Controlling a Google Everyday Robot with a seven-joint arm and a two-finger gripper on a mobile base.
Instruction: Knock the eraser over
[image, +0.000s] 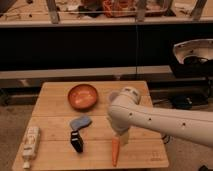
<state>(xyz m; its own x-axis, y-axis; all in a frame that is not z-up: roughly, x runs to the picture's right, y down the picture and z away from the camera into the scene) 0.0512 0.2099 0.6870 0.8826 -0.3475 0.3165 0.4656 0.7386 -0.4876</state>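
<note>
The eraser (76, 141), a small black block with a lighter band, stands on the wooden table (55, 107) left of centre, just below the blue-grey pad (80, 122). My gripper (121, 138) hangs from the white arm (155, 120) over the table's right half. It sits just above the top end of the orange carrot (115, 151), well to the right of the eraser and apart from it.
An orange-brown bowl (83, 96) sits at the back middle of the table. A white tube (31, 144) lies along the left edge. Dark shelving runs behind the table. A white machine part (192, 52) is at the far right.
</note>
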